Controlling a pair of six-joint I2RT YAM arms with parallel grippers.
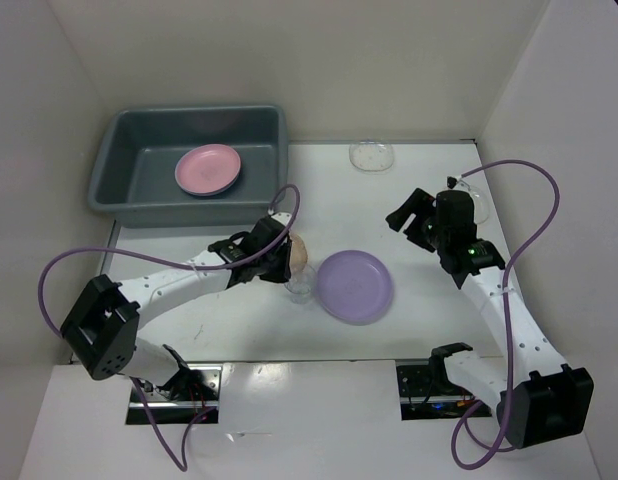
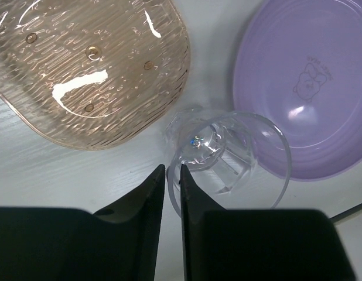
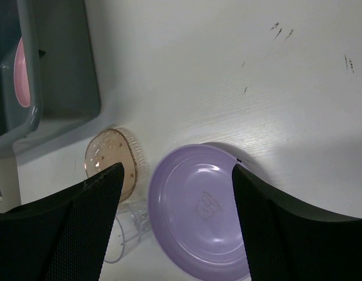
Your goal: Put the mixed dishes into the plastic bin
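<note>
My left gripper [image 1: 292, 268] is at the table's middle, its fingers nearly together on the rim of the small clear cup [image 1: 301, 283]. In the left wrist view the cup [image 2: 228, 152] lies with its mouth toward the gripper [image 2: 172, 168], and its rim runs between the tips. The tan speckled dish [image 2: 93, 64] lies just beyond it and the lavender plate [image 2: 310, 82] to its right. My right gripper [image 1: 414, 215] is open and empty, held high over the bare table, behind and to the right of the lavender plate [image 3: 204, 211]. The gray bin [image 1: 104, 170] at back left holds a pink plate [image 1: 208, 169].
A clear shallow bowl [image 1: 371, 155] sits at the back of the table, right of the bin. White walls close in the table on the left, back and right. In the right wrist view the bin's corner [image 3: 58, 76] shows at upper left.
</note>
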